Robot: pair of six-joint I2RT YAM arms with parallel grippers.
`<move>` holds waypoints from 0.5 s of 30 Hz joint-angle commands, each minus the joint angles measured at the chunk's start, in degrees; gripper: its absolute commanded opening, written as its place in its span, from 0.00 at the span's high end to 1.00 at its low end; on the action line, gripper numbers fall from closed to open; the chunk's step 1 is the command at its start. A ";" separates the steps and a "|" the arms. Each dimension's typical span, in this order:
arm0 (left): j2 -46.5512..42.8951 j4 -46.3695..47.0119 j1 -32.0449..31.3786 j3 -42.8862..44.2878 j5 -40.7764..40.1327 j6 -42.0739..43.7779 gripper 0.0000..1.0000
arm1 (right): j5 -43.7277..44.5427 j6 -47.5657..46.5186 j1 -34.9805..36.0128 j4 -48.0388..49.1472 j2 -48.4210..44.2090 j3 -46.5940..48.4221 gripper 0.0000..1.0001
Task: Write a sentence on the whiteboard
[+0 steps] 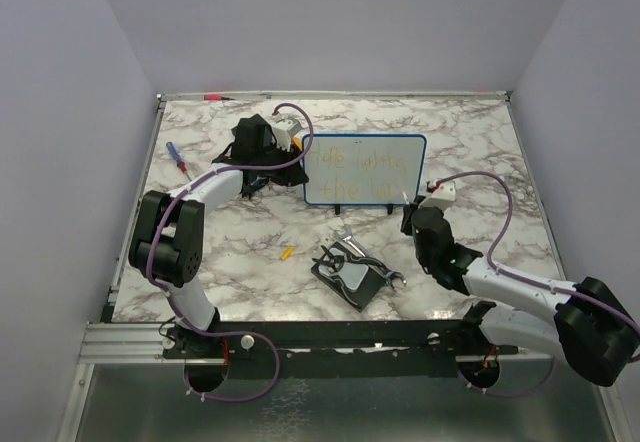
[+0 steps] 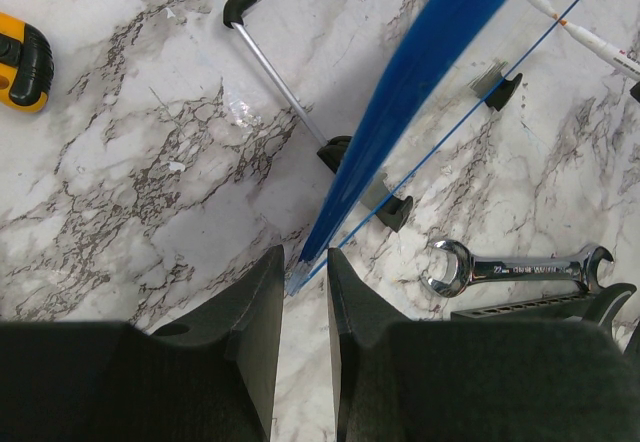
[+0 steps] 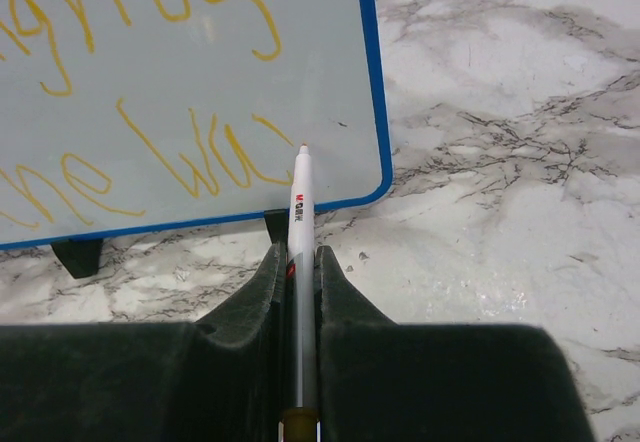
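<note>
top view: the whiteboard (image 1: pixel 365 170) is stood upright on the marble table (image 1: pixel 480 152), toward its far middle. the sentence (image 1: pixel 358 174) is written across it in two faint orange-yellow lines. the left arm (image 1: pixel 215 187) is reached to the board's left edge, the right arm (image 1: pixel 500 280) toward its lower right corner.

left wrist view: the left fingers (image 2: pixel 255 312) are set narrow, and the lower corner of the board's blue rim is held between them. a wrench (image 2: pixel 515 265) is seen lying nearby.

right wrist view: a white pen (image 3: pixel 300 212) is clamped between the right fingers (image 3: pixel 345 302). its tip is pointed at the board's lower right area beside the last letters; whether contact is made cannot be told.
</note>
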 commanded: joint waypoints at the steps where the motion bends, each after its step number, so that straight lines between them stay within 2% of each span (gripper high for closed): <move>1: -1.28 0.60 -0.25 0.57 -0.81 0.61 0.75 | 1.95 -0.08 -0.24 -1.53 -4.03 -0.65 1.00; 15: -1.44 0.68 -0.26 0.48 -0.70 0.57 0.75 | 3.21 -3.49 -1.05 -0.12 -3.68 1.78 1.00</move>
